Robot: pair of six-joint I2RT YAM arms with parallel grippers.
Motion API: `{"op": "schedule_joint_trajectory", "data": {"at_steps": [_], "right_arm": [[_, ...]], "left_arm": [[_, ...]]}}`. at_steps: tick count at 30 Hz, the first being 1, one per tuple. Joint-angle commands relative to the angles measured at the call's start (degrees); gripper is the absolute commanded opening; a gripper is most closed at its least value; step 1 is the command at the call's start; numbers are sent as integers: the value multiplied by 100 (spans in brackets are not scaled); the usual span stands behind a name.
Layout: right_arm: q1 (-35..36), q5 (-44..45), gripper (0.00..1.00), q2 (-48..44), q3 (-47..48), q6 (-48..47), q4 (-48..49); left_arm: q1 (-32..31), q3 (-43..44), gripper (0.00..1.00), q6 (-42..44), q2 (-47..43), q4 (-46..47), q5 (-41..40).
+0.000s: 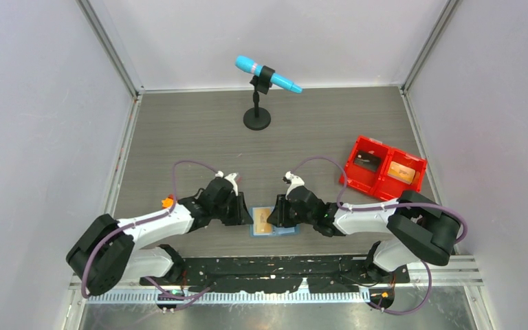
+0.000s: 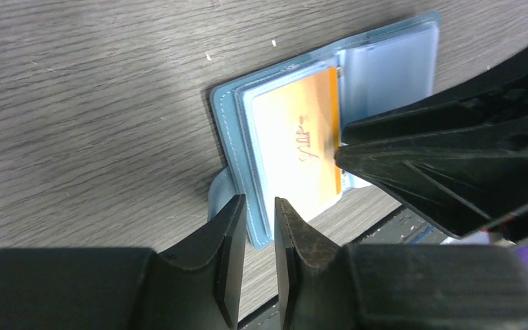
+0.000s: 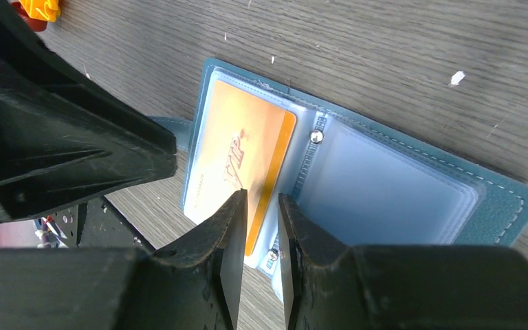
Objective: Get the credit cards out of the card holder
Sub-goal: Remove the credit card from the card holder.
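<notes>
Top view: the teal card holder [image 1: 285, 232] lies open at 6 o'clock on the grey table [image 1: 179, 130], close to its near edge. An orange credit card [image 1: 263, 221] sits in its left half. The left gripper [image 1: 246, 212] meets it from 9 o'clock and the right gripper [image 1: 275, 214] from 3 o'clock, crowding it. Bare tabletop stretches from the middle out toward 9 and 12 o'clock. A microphone [image 1: 268, 74] stands at 12 o'clock and a red bin [image 1: 357, 180] at 3.

Left wrist view: the left gripper's jaws stand a narrow slit apart, with the card holder's near corner in the slit. Whether they pinch it cannot be told. The right gripper's dark bulk hides the holder's 4 o'clock side.

Right wrist view: the right gripper's jaws are nearly closed over the card's near edge. A grip cannot be confirmed. The left gripper covers the frame from 8 to 11 o'clock.
</notes>
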Motion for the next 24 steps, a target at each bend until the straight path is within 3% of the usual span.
{"op": "schedule_joint_trajectory", "data": {"at_steps": [1, 14, 24], "right_arm": [[20, 12, 30, -207, -19, -96, 154], [-35, -30, 28, -250, -33, -76, 184], [-68, 72, 35, -304, -24, 22, -24]], "left_arm": [[-12, 107, 23, -17, 330, 285, -31], [-12, 38, 16, 29, 903, 513, -23], [-12, -125, 15, -109, 891, 521, -37]]}}
